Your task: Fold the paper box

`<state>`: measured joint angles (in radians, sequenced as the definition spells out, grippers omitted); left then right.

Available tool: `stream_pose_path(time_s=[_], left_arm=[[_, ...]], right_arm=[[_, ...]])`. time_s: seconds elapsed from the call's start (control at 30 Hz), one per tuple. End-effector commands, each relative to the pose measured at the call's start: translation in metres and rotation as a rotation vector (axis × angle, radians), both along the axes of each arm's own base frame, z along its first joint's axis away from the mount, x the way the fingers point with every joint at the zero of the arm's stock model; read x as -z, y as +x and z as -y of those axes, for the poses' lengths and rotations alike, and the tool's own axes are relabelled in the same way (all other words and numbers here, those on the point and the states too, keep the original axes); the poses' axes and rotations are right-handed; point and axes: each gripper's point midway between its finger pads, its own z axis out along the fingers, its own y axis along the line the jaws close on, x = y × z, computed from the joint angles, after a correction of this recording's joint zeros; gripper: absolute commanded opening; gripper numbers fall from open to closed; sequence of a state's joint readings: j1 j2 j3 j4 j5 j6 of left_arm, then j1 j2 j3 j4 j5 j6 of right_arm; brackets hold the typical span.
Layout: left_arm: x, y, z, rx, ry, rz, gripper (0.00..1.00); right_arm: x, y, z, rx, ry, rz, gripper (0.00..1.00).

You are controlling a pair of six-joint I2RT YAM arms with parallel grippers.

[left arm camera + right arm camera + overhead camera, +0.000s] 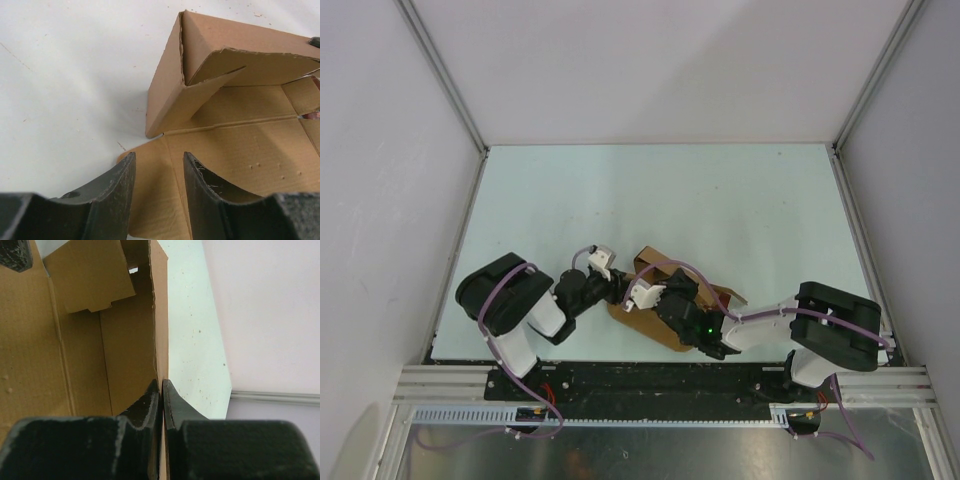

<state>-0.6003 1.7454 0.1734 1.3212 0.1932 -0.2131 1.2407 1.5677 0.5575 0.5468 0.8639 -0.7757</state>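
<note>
The box (pixel 647 321) sits on the pale desk (pixel 720 200) in the lower middle of the top view, between the two arms and partly hidden under their wrists. It looks partly folded, perhaps about halfway. In the left wrist view one wall stands at upper centre and meets a second wall at a corner, with a triangular corner flap (pixel 200 95) turned inward across that corner. The wide panel in the lower right of that view lies flat on the desk, creased but not raised. In the right wrist view a wall runs upright down the middle, and a notched flap (pixel 90 277) hangs inward at upper left. Judging from this, what is left is to lift the flat panel, tuck the loose flaps and tabs, and lock the sides. Whether there is a lid to close cannot be told. The left hand (pixel 159 165) is spread at the bottom of its view. It hovers just over the edge of the flat panel and appears to grip nothing. The right hand (pixel 161 390) is pressed together at the bottom centre of its view, pinching the top edge of the upright wall. The cardboard is plain brown, and no brand, label or writing can be read anywhere.
</note>
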Motion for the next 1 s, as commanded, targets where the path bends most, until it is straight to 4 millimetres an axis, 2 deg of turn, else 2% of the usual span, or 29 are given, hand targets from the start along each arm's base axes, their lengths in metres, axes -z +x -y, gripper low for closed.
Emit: stream_pose_path(time_s=[0.0,0.27,0.8,0.97], left_arm=[[-0.092,0.016,0.008,-0.024,-0.212,0.305,0.49],[-0.09,0.015,0.007,-0.019,-0.206,0.302,0.51],[-0.113,0.025,0.026,0.035,-0.255,0.356,0.56],[-0.107,0.029,0.029,0.031,-0.254,0.34,0.56]], right_arm=[[0.031,-0.014,-0.011,-0.095,0.003,-0.12,0.07],[0.024,-0.011,-0.01,-0.094,0.039,-0.128,0.05],[0.027,-0.006,-0.005,-0.037,-0.057,-0.026,0.05],[0.027,-0.007,-0.008,-0.03,-0.076,0.018,0.04]])
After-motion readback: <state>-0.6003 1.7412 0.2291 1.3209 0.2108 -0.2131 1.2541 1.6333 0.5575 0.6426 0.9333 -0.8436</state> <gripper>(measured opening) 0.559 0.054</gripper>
